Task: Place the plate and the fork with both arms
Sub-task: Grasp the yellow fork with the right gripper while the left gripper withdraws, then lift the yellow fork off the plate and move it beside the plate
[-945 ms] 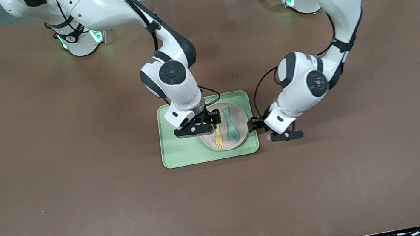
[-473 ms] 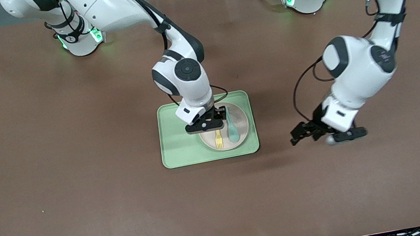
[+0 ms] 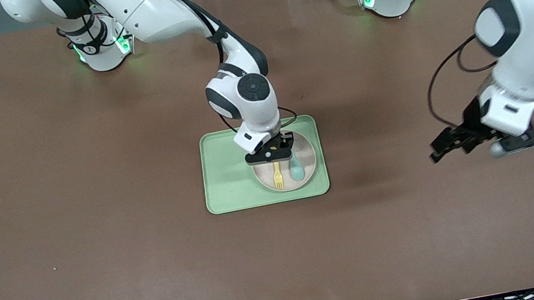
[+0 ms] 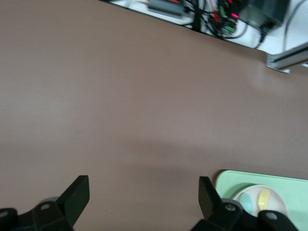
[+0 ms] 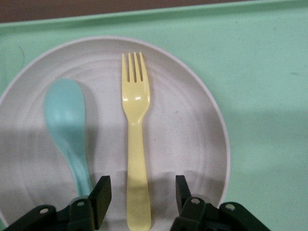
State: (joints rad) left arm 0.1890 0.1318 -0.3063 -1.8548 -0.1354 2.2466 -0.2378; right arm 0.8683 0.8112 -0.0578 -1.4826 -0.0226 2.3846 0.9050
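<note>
The pale plate (image 3: 304,157) lies on the green tray (image 3: 228,179), at the end nearer the left arm. The yellow fork (image 3: 278,174) and a teal spoon (image 3: 297,169) lie side by side on the plate. My right gripper (image 3: 271,156) is open just over the fork's handle. In the right wrist view the fork (image 5: 136,139) runs between the two fingers of the right gripper (image 5: 141,195), on the plate (image 5: 192,139). My left gripper (image 3: 443,148) is open and empty over bare table toward the left arm's end, and it also shows in the left wrist view (image 4: 143,192).
The brown table mat (image 3: 94,230) surrounds the tray. The left wrist view shows a corner of the tray (image 4: 226,179) with the plate (image 4: 276,197) in it. The spoon (image 5: 67,130) lies close beside the fork.
My left arm has swung away from the tray's edge toward its own end of the table, gripper open. My right gripper has shifted sideways over the plate to straddle the fork's handle.
</note>
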